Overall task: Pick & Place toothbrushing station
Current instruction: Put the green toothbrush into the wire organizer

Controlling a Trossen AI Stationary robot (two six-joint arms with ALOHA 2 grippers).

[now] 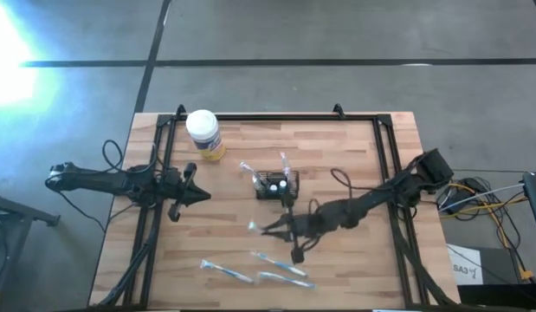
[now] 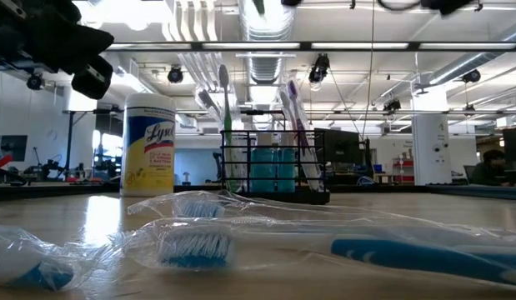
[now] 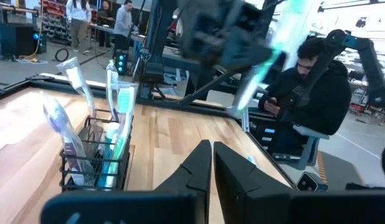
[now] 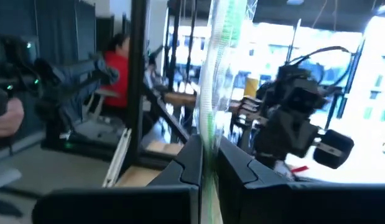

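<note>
The black wire toothbrushing station (image 1: 276, 185) stands on the wooden table's middle with several toothbrushes upright in it; it also shows in the low view (image 2: 274, 171) and the left wrist view (image 3: 96, 158). My right gripper (image 1: 272, 230) hovers just near of the station, shut on a green toothbrush in a clear wrapper (image 4: 218, 56). My left gripper (image 1: 201, 195) is shut and empty at the table's left, pointing toward the station. Three more wrapped blue toothbrushes (image 1: 280, 260) lie flat near the table's near edge. My right gripper pinches the wrapped green toothbrush between its two fingers (image 4: 193, 163), on its handle (image 4: 208, 140). The brush lies across the fingers and sticks far out of them on one side. It is lifted clear of the table and slants in the left wrist view (image 3: 267, 62).
A yellow wipes jar with a white lid (image 1: 204, 134) stands at the table's far left. A black frame (image 1: 276, 117) runs along the table's far and side edges. People sit and stand in the room beyond the table (image 3: 304, 81).
</note>
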